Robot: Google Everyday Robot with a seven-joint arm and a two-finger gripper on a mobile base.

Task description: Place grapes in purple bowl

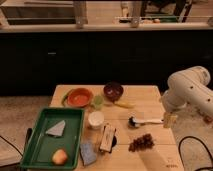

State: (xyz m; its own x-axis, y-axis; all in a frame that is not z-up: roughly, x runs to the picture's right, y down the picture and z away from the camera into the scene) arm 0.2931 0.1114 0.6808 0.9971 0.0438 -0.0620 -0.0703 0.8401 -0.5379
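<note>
The grapes (141,142) lie loose on the table (150,97), lower right of the frame, well apart from the purple bowl (113,91) at upper centre. A brush (145,120) lies between them. The gripper (170,120) hangs at the right table edge, up and right of the bunch; whether it is spread or clenched I cannot tell. Best to descend over the bunch's middle, grip across its narrow width, and lift clear of the brush

No readable text (pincer (170,120) at right).
</note>
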